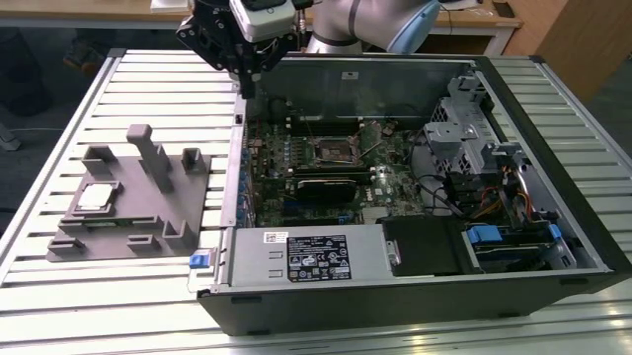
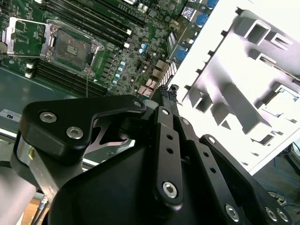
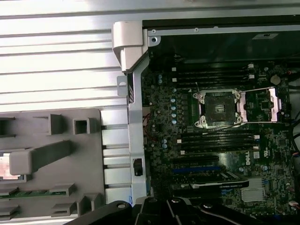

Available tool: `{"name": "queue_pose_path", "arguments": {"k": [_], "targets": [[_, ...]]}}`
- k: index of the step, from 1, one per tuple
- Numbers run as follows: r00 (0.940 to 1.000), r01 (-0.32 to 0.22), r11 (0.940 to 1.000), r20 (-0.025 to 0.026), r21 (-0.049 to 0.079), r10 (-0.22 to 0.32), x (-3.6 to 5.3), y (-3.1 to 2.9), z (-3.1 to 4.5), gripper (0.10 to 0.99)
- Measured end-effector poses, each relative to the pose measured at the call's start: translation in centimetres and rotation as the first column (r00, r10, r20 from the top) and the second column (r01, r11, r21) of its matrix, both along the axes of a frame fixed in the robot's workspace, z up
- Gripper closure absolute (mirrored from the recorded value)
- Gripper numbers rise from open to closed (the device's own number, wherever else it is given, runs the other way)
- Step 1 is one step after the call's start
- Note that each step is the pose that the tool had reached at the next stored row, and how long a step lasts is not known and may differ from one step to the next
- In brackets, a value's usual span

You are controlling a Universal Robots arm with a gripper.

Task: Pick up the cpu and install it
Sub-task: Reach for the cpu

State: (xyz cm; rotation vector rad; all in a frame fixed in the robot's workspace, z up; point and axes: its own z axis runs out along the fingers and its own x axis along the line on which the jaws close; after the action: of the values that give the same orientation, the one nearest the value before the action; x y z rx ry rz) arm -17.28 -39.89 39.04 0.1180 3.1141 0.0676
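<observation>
The arm's pincer [image 1: 245, 87] hangs over the back corner of the open computer case [image 1: 415, 296], just above the case's left wall. In the second wrist view its two black fingers run side by side and meet at the tip [image 2: 166, 91], so I read it as closed and holding nothing.

The cpu [image 1: 96, 195] is well apart from the pincer, lower down and off towards the exterior view's left. It lies flat in a pocket of the grey fixture [image 1: 148, 214]. The socket [image 1: 334, 151] sits below the pincer and towards the exterior view's right, out on the green board [image 1: 296, 211].

To my eye the job is at its very start. The pickup is not yet done, and the socket [image 3: 219, 108] looks bare inside its frame.

The pickup calls for the fingers to part and then close on the chip's thin edges, square to the pocket, since the fixture's raised posts stand close around it.

The chip is a small flat square with a pale, shiny metal top. The fixture looks like matt moulded plastic, blocky, with posts and slots. The socket is a dark square in a bright steel frame. The table [image 1: 148, 96] is ribbed bare metal.
</observation>
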Motion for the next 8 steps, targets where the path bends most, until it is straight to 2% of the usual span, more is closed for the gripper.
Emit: {"name": "queue_pose_path", "arguments": {"k": [8], "targets": [[1.0, 0.0, 1.0, 0.0, 0.0, 0.0, -0.33, 0.0, -0.04, 0.98]]}}
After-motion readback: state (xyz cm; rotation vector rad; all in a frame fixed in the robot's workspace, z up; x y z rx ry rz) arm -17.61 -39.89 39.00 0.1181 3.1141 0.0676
